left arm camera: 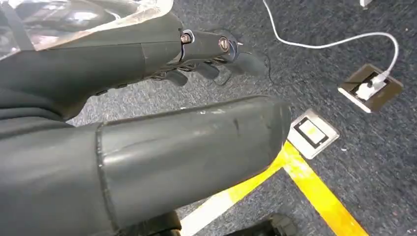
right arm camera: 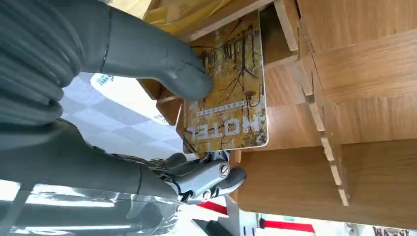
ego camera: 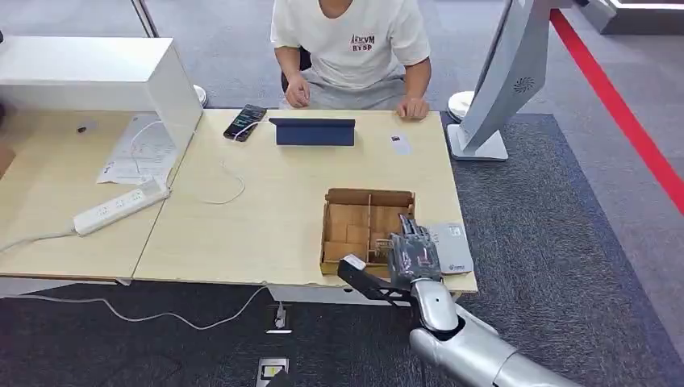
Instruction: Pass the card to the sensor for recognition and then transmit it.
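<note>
A yellow card [right arm camera: 236, 98] printed with trees and the word HOTEL stands in a compartment of the wooden divided box [right arm camera: 364, 98]. My right hand [right arm camera: 147, 98] pinches it, thumb [right arm camera: 167, 69] on its face and darker fingers [right arm camera: 206, 177] behind its edge. In the head view the right hand [ego camera: 413, 254] reaches into the box [ego camera: 369, 196] at its near right corner. A flat grey sensor pad [ego camera: 452, 246] lies on the table just right of the box. My left hand [left arm camera: 147, 123] hangs over the floor, holding nothing.
A person sits at the far side of the table [ego camera: 266, 218] with both hands at its edge. A dark tablet [ego camera: 313, 131], a phone [ego camera: 244, 122], a small card [ego camera: 400, 144] and a power strip [ego camera: 121, 206] lie on it. A white stand [ego camera: 500, 89] rises at the right.
</note>
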